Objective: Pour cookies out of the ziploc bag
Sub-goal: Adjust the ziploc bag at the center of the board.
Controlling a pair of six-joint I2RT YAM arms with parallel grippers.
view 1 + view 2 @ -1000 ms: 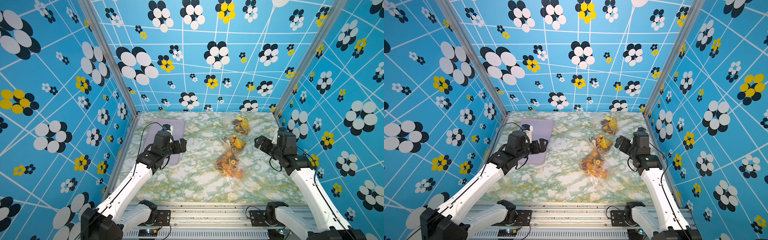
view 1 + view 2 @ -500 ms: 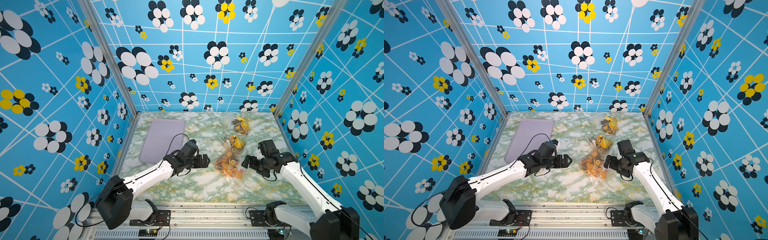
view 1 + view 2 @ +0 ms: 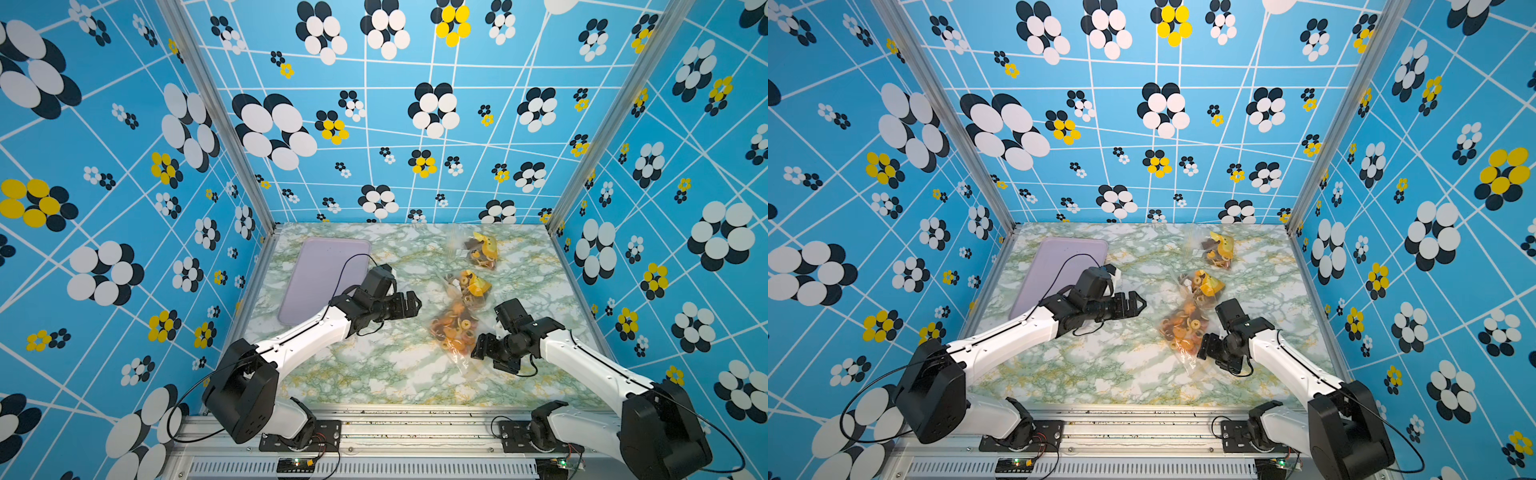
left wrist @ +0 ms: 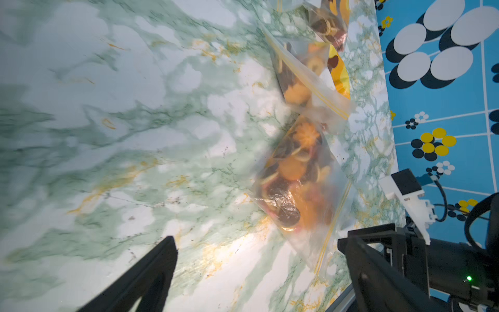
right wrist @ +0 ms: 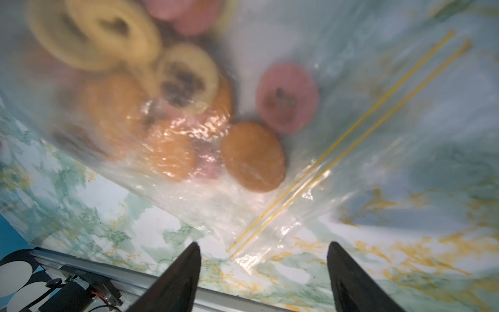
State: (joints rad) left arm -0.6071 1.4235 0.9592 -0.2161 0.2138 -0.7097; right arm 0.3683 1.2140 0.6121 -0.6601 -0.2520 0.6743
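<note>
Three clear ziploc bags lie in a row on the marble table. The nearest ziploc bag (image 3: pixel 453 332) (image 3: pixel 1183 330) holds the cookies (image 5: pixel 253 156), orange, pink and tan rings and rounds. My right gripper (image 3: pixel 478 353) (image 5: pixel 264 244) is low at that bag's near right corner, its jaws apart. The yellow zip strip's end (image 5: pixel 243 243) lies just ahead of them, and nothing is pinched. My left gripper (image 3: pixel 411 305) (image 4: pixel 258 241) hovers wide open to the left of the same bag (image 4: pixel 302 183), a short gap away.
Two more bags of cookies (image 3: pixel 467 286) (image 3: pixel 480 249) lie farther back on the right. A lavender tray (image 3: pixel 328 274) sits at the back left. The metal front rail (image 5: pixel 135 278) runs on the near side of the right gripper. Patterned blue walls close in three sides.
Both arms swung in toward the nearest bag. The left came off the tray to mid-table. The right dropped to the bag's near corner and its jaws narrowed a little.
</note>
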